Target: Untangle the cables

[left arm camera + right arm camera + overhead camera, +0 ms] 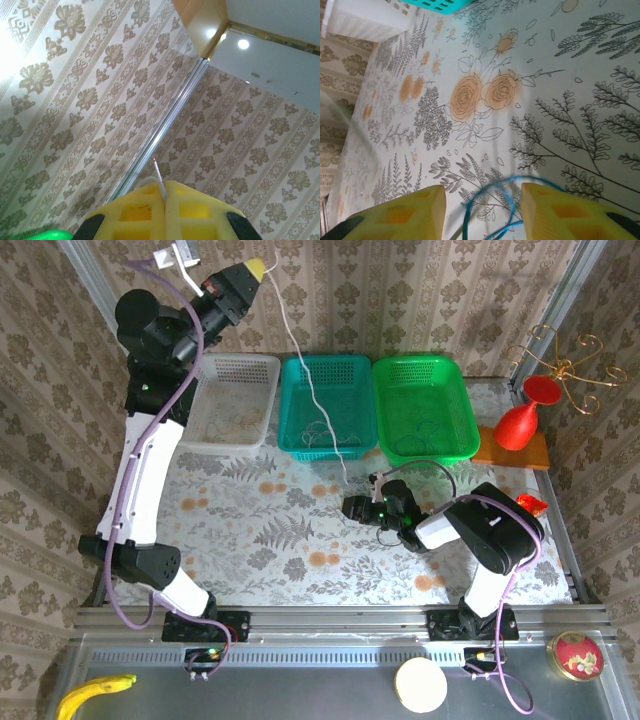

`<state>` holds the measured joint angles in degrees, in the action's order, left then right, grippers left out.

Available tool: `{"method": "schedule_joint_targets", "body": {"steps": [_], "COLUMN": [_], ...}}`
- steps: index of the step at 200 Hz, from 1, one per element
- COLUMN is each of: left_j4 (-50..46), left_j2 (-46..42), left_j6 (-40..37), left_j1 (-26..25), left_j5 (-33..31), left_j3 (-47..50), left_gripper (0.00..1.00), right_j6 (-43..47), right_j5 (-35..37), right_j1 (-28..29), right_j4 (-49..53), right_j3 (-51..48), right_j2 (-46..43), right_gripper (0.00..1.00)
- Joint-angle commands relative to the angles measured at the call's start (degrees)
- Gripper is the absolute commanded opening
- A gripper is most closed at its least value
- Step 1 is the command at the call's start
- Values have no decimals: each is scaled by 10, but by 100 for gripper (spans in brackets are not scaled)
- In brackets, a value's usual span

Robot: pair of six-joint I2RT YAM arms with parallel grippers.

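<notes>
My left gripper (254, 269) is raised high against the back wall. Its yellow fingers (200, 212) are shut on a thin white cable (159, 179) whose tip pokes out between them. That white cable (300, 352) hangs down across the teal basket (290, 445), and its lower end reaches the table near my right gripper (352, 508). The right gripper (482, 194) sits low over the flowered tablecloth with its jaws apart. A loop of thin blue cable (510, 179) lies loose between its yellow fingers (560, 210).
Three baskets stand in a row at the back: white (262, 365), teal, and green (460, 405), each with thin coiled cords inside. A red vase (520, 422) on an orange board and a gold wire stand (565, 365) are at the back right.
</notes>
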<state>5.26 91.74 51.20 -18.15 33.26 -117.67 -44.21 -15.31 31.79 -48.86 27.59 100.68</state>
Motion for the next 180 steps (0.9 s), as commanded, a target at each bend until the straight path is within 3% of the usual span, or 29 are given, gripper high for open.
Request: {"method": "schedule_joint_targets", "body": {"steps": [1, 65, 94, 180], "left_j4": [5, -2, -12, -36], "left_j2": [13, 22, 30, 92], "left_j6": [7, 8, 9, 24], "left_j1": [6, 8, 14, 26], "left_j5": [12, 16, 16, 15], "left_j3": [-48, -66, -92, -220], "left_gripper": [0, 0, 0, 0], "right_j6": [-10, -19, -22, -24], "right_j5": [24, 20, 20, 29], "right_j1": [1, 5, 5, 6], "right_j4": [33, 12, 3, 10], "right_j3": [-23, -30, -39, -51], "right_j2": [31, 37, 33, 27], "right_gripper": [49, 56, 66, 69]}}
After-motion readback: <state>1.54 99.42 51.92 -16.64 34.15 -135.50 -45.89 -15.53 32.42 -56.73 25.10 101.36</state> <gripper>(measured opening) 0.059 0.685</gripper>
